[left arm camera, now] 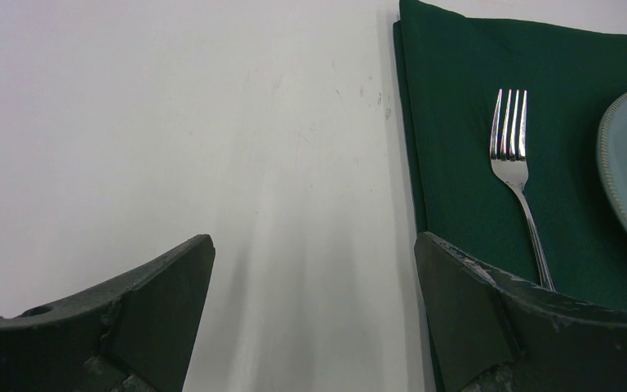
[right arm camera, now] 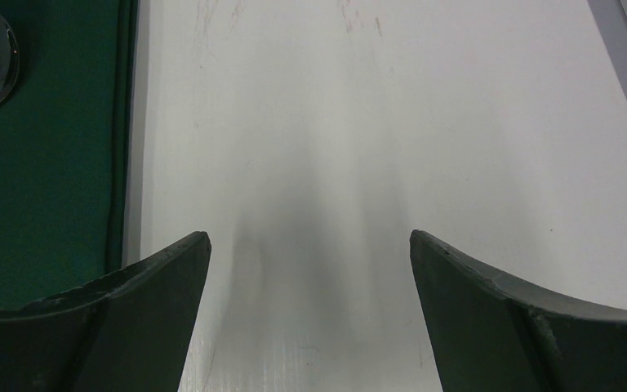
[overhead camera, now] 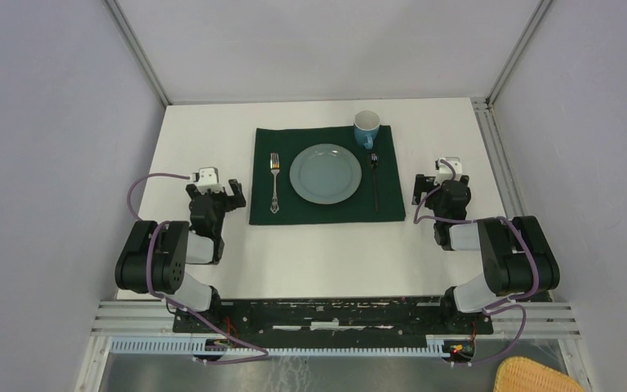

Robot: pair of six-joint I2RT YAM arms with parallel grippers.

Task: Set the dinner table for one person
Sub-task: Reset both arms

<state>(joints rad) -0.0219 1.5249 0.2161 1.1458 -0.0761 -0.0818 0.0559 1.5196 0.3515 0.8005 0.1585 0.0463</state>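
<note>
The dinner table (overhead camera: pixel 204 139) is the wide white top that fills the middle of the scene, from the arm bases at the near edge to the far wall. I judge it stiff, heavy and fixed, with a smooth matte face on which things can slide a little. It is not a thing to take hold of, only a surface to put things on.

On it, toward the far side, lies 1 dark green cloth (overhead camera: pixel 326 214), soft and easy to wrinkle. The cloth carries 1 grey-blue plate (overhead camera: pixel 325 174) in the middle, 1 fork (overhead camera: pixel 275 181) to the left of it, 1 spoon (overhead camera: pixel 375 180) to the right, and 1 blue mug (overhead camera: pixel 366 126) at the far edge beyond the spoon. To me the setting looks complete.

The left gripper (left arm camera: pixel 314 245) hangs low over bare table just beside the left edge of the cloth, jaws spread wide, holding nothing. The right gripper (right arm camera: pixel 310 237) hangs the same way just right of the cloth, also spread and empty.
</note>
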